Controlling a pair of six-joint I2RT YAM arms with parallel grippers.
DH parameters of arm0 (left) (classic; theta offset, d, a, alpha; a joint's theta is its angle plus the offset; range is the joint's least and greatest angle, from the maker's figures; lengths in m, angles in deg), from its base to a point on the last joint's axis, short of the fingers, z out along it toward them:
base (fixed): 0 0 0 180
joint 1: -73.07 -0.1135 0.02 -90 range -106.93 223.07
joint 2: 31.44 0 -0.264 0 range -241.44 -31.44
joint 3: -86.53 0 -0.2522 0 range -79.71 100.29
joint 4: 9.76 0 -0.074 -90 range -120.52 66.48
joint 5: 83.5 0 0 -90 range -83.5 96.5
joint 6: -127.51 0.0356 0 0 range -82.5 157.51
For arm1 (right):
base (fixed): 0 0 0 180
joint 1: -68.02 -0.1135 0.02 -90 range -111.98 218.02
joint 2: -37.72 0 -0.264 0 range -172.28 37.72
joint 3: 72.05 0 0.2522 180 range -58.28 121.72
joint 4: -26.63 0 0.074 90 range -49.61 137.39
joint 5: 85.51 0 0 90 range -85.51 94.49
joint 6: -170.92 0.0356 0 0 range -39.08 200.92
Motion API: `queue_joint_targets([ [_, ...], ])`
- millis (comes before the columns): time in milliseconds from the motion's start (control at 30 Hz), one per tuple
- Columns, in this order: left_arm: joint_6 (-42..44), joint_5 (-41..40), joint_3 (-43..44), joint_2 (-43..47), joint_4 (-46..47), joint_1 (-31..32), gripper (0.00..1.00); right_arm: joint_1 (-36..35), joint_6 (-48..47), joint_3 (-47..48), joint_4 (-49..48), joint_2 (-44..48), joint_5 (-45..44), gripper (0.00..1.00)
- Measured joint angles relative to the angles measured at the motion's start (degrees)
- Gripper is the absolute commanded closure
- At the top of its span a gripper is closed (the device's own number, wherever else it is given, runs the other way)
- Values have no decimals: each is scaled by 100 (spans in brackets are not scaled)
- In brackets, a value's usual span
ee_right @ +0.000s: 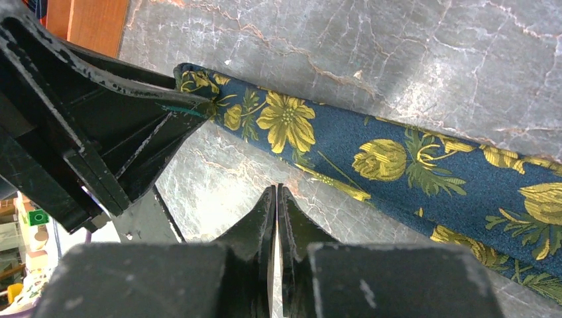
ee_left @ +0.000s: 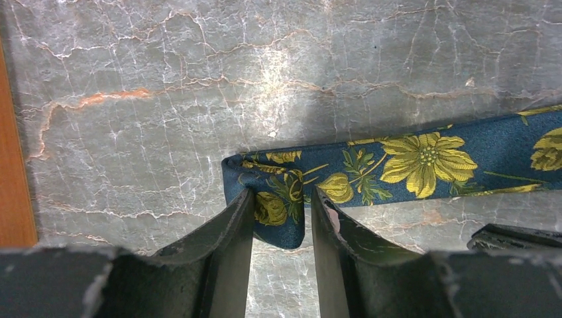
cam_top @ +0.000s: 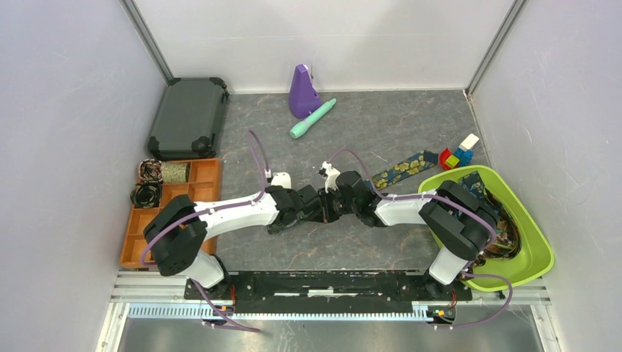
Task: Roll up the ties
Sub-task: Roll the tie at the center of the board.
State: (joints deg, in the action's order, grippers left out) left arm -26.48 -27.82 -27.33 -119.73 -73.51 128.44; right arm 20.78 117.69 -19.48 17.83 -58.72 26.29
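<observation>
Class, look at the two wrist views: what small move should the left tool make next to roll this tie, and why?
Probably close the left tool on the folded end of the tie and tip it toward the long strip. Its fingers stand apart astride that fold, the rest lies flat, and the right tool is shut beside the tie, holding nothing.

A dark case (cam_top: pixel 188 117) is set far left on the grey marbled table (cam_top: pixel 381 125), with an orange compartment tray (cam_top: pixel 207 176) just nearer. A purple object (cam_top: pixel 301 92), perhaps a metronome, and a teal cylinder (cam_top: pixel 313 119) are placed far centre. Coloured blocks (cam_top: pixel 458 154) are stacked beside a lime-green bin (cam_top: pixel 539 257) at the right.
</observation>
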Motion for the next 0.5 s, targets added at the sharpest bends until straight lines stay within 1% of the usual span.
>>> queue_joint_targets([
  [200,4,144,-278,356,356,0,52,0,0,61,13,-4,-2,92],
  [300,4,188,-310,402,442,0,51,0,0,61,35,-4,-4,92],
  [367,7,195,-310,442,481,0,52,0,2,61,46,-9,-2,92],
  [500,7,197,-315,586,546,0,57,0,2,98,79,-20,-2,92],
])
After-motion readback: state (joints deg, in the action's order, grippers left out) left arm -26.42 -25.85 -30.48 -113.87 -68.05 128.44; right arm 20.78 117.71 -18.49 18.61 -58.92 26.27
